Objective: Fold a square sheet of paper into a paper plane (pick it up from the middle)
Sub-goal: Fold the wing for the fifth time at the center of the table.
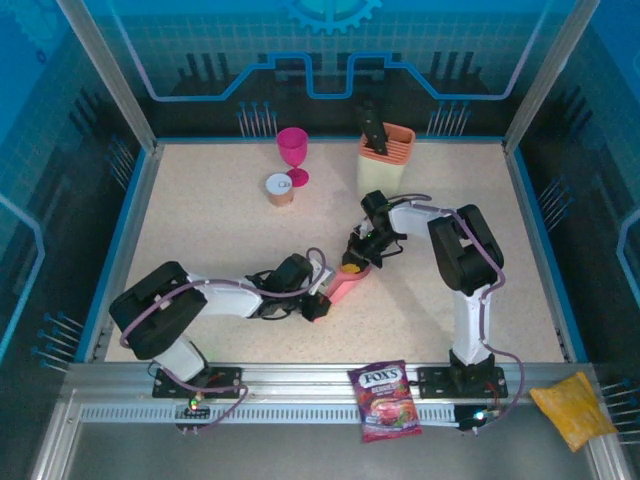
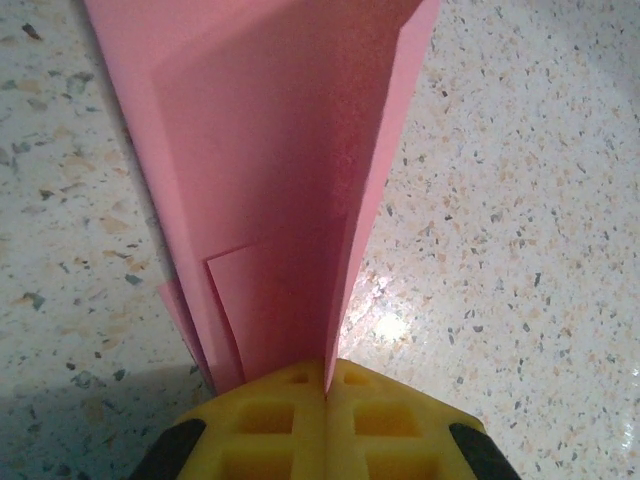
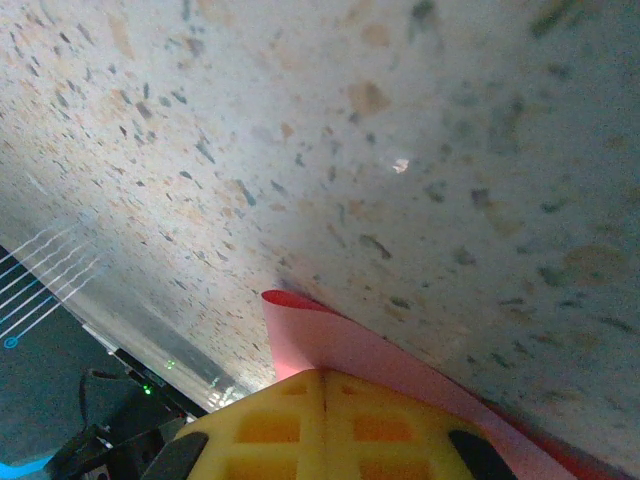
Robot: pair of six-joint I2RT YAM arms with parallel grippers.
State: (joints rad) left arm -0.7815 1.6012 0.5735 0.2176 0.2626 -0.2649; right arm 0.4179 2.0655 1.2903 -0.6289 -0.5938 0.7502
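The square sheet of paper (image 1: pixel 343 288) is salmon pink and folded into a narrow, layered dart shape like a paper plane, lying at the table's middle. My left gripper (image 1: pixel 318 300) is shut on its near end. In the left wrist view the paper (image 2: pixel 280 180) runs up and away from the closed yellow fingertips (image 2: pixel 325 375), one edge pinched in the seam. My right gripper (image 1: pixel 355 262) is shut at the paper's far end. In the right wrist view a curled pink edge (image 3: pixel 300 335) passes behind its closed fingertips (image 3: pixel 323 378); I cannot tell whether it is pinched.
A magenta goblet (image 1: pixel 293 152) and a small can (image 1: pixel 279 189) stand at the back. An orange holder (image 1: pixel 385 160) is at the back right. A purple candy bag (image 1: pixel 384 400) and a yellow bag (image 1: pixel 572 408) lie on the near rail.
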